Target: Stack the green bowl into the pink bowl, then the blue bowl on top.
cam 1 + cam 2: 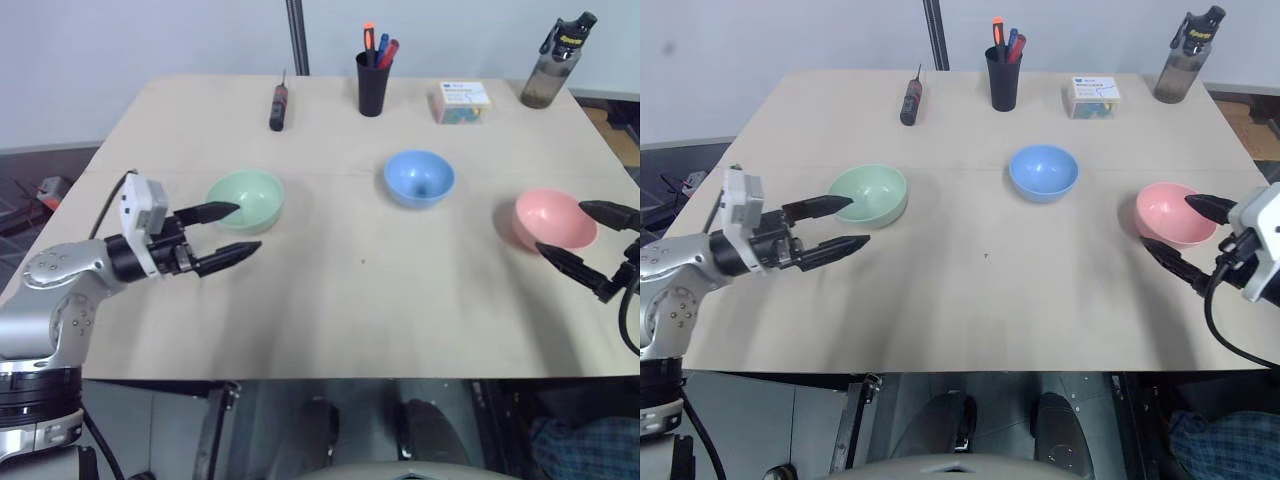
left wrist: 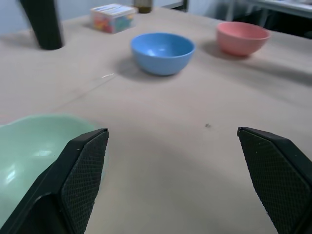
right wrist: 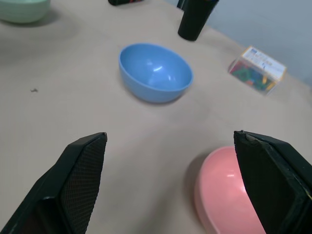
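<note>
I see a pale wood desk (image 1: 360,300) with a plain wall behind it. At the far edge, around 12 o'clock, sit a black pen cup (image 1: 372,83), a small box (image 1: 461,102), a water bottle (image 1: 556,62) and a dark pen-like tool (image 1: 277,105). They are out of my way.

The three bowls sit apart in a row, all right way up and empty. The green bowl (image 1: 246,200) is at about 10 o'clock from the middle of the desk. The blue bowl (image 1: 419,178) is near 1 o'clock. The pink bowl (image 1: 555,219) is at 3 o'clock. Nothing is stacked yet.

My left gripper (image 1: 232,232) is wide and holds nothing. It sits level at the near side of the green bowl, one finger over the rim, so I think it is lined up to grab that bowl first.

My right gripper (image 1: 1185,234) is wide and empty too. It is moving above the pink bowl, maybe to keep that bowl steady.
</note>
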Available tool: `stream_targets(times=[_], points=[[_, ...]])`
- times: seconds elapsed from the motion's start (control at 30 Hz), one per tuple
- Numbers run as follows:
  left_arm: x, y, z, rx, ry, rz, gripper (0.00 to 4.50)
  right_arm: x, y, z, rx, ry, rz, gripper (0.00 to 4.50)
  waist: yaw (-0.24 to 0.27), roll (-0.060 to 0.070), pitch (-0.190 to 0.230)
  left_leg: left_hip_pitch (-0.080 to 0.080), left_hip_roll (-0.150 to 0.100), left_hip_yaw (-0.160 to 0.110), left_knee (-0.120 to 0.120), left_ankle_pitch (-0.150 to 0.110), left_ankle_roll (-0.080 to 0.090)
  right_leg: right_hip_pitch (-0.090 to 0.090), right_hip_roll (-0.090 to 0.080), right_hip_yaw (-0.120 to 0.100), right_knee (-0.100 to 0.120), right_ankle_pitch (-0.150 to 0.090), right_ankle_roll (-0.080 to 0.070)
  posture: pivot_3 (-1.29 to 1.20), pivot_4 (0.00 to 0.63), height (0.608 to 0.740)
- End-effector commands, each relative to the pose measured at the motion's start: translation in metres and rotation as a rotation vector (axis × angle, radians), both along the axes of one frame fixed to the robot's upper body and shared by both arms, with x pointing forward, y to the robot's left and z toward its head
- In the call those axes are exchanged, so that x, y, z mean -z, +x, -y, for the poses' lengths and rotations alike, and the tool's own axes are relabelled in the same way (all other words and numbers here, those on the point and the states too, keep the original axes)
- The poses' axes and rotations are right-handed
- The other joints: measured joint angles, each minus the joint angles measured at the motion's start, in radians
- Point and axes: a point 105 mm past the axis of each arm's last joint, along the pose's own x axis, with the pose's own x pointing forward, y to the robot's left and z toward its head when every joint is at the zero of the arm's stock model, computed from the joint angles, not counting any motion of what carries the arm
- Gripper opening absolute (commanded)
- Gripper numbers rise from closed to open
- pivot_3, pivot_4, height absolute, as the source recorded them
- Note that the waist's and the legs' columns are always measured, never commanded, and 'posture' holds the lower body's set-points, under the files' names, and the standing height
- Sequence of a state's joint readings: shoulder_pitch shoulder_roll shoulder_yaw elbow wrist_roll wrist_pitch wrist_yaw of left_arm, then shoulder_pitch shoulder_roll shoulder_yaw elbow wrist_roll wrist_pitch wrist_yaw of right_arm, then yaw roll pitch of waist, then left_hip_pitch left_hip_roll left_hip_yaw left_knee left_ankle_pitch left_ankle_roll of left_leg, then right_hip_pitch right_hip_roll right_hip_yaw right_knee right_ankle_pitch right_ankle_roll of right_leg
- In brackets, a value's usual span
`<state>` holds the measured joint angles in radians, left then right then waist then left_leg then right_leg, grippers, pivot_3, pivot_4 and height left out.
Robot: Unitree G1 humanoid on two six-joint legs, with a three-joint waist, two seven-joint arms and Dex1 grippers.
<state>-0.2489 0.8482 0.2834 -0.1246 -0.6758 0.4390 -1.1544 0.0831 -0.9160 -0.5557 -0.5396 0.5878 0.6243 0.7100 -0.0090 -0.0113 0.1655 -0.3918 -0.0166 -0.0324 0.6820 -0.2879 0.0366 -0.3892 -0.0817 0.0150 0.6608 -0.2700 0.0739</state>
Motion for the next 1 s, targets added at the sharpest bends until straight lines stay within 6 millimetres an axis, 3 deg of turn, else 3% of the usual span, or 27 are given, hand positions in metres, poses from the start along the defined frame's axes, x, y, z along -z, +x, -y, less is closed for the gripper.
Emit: stream_targets(times=[0.03, 0.27, 0.37, 0.63, 0.77, 0.87, 1.0], points=[[-0.016, -0.013, 0.032, 0.184, -0.011, 0.083, 4.5, 0.015, 0.024, 0.01, 0.107, -0.018, -0.054, 4.37, -0.001, 0.0, 0.0, 0.0, 0.0, 0.0, 0.0, 0.0, 0.0, 0.0, 0.0, 0.0, 0.0, 0.0, 0.0, 0.0, 0.15, 0.74], [-0.037, -0.015, 0.075, 0.311, -0.11, 0.171, 4.5, 0.047, 0.073, 0.011, 0.166, -0.017, -0.121, 4.37, -0.003, 0.0, 0.0, -0.005, 0.0, 0.002, 0.0, 0.002, -0.004, -0.007, 0.002, 0.0, 0.001, 0.0, 0.0, 0.0, 0.15, 0.74], [-0.039, -0.016, 0.078, 0.315, -0.128, 0.178, 4.5, 0.054, 0.084, 0.013, 0.178, -0.027, -0.134, 3.63, -0.004, 0.0, 0.0, -0.007, 0.0, 0.002, 0.0, 0.002, -0.004, -0.008, 0.002, 0.0, 0.001, 0.0, 0.0, 0.0, 0.15, 0.74], [-0.041, -0.019, 0.074, 0.272, -0.158, 0.185, 4.5, 0.051, 0.096, 0.018, 0.177, -0.073, -0.112, 0.14, -0.004, 0.0, 0.0, -0.007, -0.001, 0.003, 0.001, 0.002, -0.004, -0.008, 0.002, 0.0, 0.001, 0.0, 0.0, 0.0, 0.15, 0.74], [-0.041, -0.017, 0.071, 0.244, -0.165, 0.189, 4.5, 0.046, 0.095, 0.012, 0.141, -0.084, -0.092, 0.03, -0.004, 0.0, 0.0, -0.007, -0.001, 0.002, 0.001, 0.002, -0.004, -0.008, 0.002, 0.0, 0.001, 0.0, 0.0, 0.0, 0.15, 0.74], [-0.04, -0.013, 0.067, 0.2, -0.156, 0.199, 4.5, 0.042, 0.073, -0.021, -0.041, -0.046, -0.126, 0.03, -0.004, 0.001, 0.0, -0.007, -0.001, 0.003, 0.001, 0.002, -0.004, -0.008, 0.002, 0.0, 0.001, 0.0, 0.0, 0.0, 0.15, 0.74], [-0.04, -0.005, 0.059, 0.122, -0.151, 0.216, 4.5, 0.042, 0.02, -0.098, -0.386, 0.036, -0.203, 0.03, -0.004, 0.001, 0.0, -0.008, 0.001, 0.001, 0.0, 0.002, -0.004, -0.008, 0.002, -0.001, 0.001, 0.0, 0.0, 0.0, 0.15, 0.74]])
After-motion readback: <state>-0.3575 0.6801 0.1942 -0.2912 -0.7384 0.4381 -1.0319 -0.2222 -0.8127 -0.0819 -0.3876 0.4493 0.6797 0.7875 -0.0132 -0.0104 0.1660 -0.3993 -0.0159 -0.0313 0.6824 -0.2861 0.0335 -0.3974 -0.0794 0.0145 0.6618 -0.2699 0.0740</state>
